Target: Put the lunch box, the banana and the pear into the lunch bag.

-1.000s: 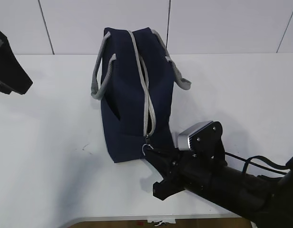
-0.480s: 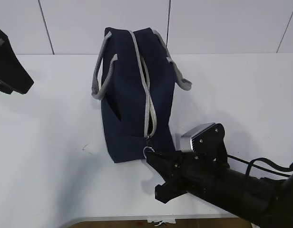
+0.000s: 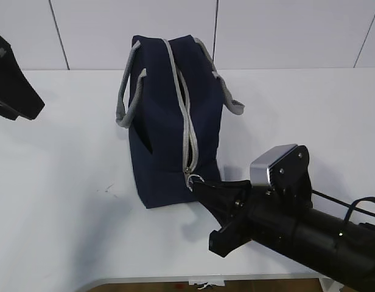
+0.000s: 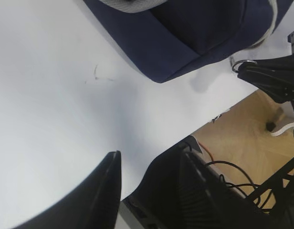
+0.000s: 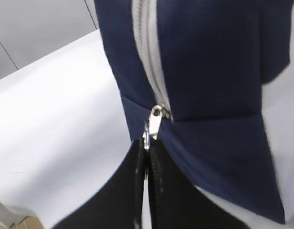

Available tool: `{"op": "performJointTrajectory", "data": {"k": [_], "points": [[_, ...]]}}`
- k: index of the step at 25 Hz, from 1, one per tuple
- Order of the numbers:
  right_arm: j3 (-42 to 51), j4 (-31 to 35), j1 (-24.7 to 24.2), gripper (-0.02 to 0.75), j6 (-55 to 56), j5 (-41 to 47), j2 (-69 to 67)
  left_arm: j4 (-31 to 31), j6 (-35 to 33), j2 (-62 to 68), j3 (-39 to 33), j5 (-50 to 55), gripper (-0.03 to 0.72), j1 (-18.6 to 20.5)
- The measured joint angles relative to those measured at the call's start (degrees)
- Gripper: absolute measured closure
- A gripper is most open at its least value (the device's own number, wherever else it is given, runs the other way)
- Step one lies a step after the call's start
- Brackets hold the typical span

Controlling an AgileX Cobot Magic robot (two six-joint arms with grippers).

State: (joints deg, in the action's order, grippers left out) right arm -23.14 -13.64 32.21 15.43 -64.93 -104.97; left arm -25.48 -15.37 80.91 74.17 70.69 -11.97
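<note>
across the white tabletop (image 3: 66,201) there is bare surface on both sides of the lunch bag (image 3: 169,128), with a faint scuff mark (image 4: 97,74) on the left of it. behind the tabletop runs a pale panelled wall (image 3: 285,30), and the left wrist view shows a wooden floor (image 4: 242,138) with cables past the near edge. the lunch bag stands upright near the middle, navy with a grey zipper (image 3: 186,131) running along its top and down the near end, and grey handles (image 3: 128,97) drooping to each side. the right gripper (image 3: 203,188) sits at the bag's near end, its fingers pressed together on the metal zipper pull (image 5: 154,121), which hangs at the low end of the zipper track. the left gripper (image 4: 137,191) hangs over bare tabletop at the left, well apart from the bag, fingers spread with a clear gap and nothing between them.
</note>
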Motion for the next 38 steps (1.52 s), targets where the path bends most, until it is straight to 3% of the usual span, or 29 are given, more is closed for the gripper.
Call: {"op": "performJointTrajectory", "data": {"k": [18, 38], "points": [[-1.28, -1.69, 0.09, 0.737, 0.78, 12.54, 14.72, -2.42, 0.00, 0.00, 0.00, 0.00, 0.381, 0.00], [-31.20, -5.02, 0.09, 0.737, 3.41, 43.80, 16.13, 0.18, 0.00, 0.00, 0.00, 0.00, 0.381, 0.00]]}}
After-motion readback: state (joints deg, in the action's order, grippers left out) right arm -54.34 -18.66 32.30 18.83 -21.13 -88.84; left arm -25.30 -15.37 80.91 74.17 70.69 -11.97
